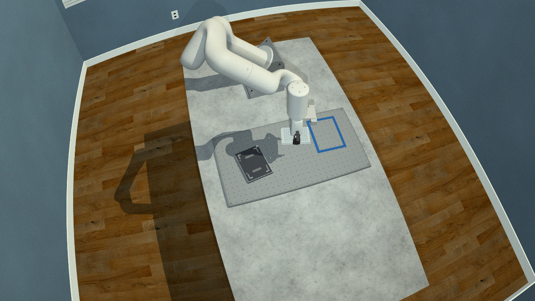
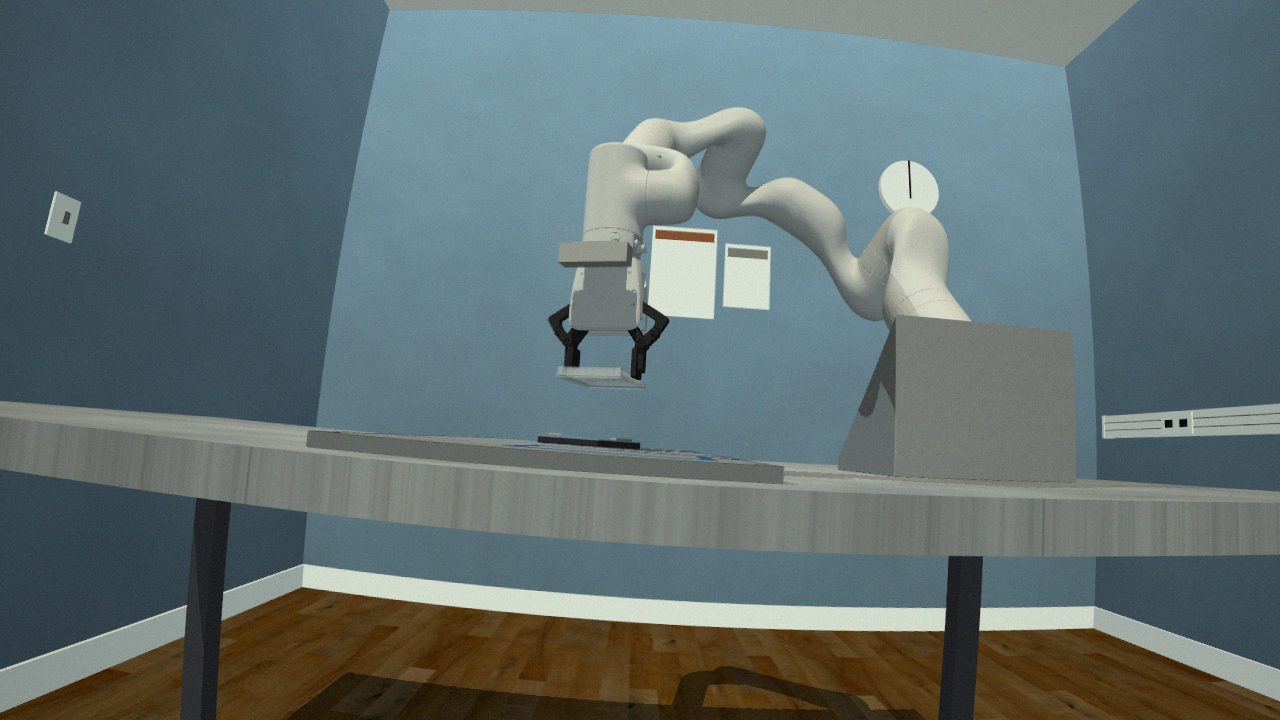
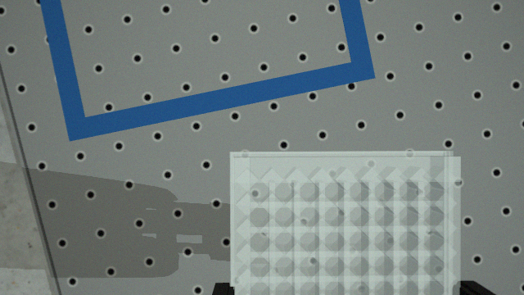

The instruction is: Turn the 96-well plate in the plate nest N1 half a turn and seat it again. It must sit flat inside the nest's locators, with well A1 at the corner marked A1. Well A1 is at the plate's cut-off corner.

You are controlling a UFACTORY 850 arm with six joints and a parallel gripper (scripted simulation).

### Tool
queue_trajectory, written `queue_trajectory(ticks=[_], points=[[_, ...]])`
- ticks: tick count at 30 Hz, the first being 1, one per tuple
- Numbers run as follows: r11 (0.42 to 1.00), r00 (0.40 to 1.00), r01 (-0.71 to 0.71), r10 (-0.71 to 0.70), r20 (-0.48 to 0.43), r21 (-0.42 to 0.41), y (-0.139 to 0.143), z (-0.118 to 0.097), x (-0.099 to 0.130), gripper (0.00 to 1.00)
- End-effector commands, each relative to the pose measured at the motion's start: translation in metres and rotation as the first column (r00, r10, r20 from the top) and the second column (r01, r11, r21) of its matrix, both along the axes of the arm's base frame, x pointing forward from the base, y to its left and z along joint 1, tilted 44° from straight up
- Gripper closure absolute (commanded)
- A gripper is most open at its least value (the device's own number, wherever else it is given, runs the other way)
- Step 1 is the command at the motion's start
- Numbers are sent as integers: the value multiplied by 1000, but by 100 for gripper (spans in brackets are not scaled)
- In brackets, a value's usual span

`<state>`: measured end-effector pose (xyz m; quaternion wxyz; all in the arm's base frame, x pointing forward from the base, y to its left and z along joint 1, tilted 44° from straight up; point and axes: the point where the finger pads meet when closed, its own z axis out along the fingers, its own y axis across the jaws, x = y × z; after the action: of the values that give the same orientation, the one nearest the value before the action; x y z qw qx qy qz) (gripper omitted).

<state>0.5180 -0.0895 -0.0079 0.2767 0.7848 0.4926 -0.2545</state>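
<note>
In the wrist view the claw's fingertips are cut off at the lower edge, and the 96-well plate [image 3: 345,223] runs out of frame below; its cut-off corner cannot be made out; no A1 marking or other writing is legible on the plate nest [image 1: 253,164]; the claw [image 2: 608,365] stands wide, clamped on the plate's sides, holding it level in the air above the bench [image 2: 626,514]; the blue outline [image 1: 338,131] lies just beside the claw, the nest well apart from it.

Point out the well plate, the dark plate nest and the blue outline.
well plate [image 3: 344,221], wrist view, on its grid of wells
plate nest [image 1: 253,164], top view, on its dark middle
blue outline [image 1: 331,148], top view, on its near edge
</note>
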Motion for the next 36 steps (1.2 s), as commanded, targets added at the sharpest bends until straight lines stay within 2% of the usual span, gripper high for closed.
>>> queue_trajectory(ticks=[1,2,7,12,17,19,26,34,36], points=[[996,992,84,-82,98,-14,-8,9,1,100],[996,992,84,-82,98,-14,-8,9,1,100],[979,957,204,-196,213,-17,-20,21,1,100],[947,896,321,-302,324,-5,-32,33,1,100],[902,811,430,-397,429,21,-43,45,2,100],[902,811,430,-397,429,21,-43,45,2,100],[820,656,567,-507,560,78,-60,62,2,100],[703,436,690,-593,677,171,-78,81,2,100],[703,436,690,-593,677,171,-78,81,2,100]])
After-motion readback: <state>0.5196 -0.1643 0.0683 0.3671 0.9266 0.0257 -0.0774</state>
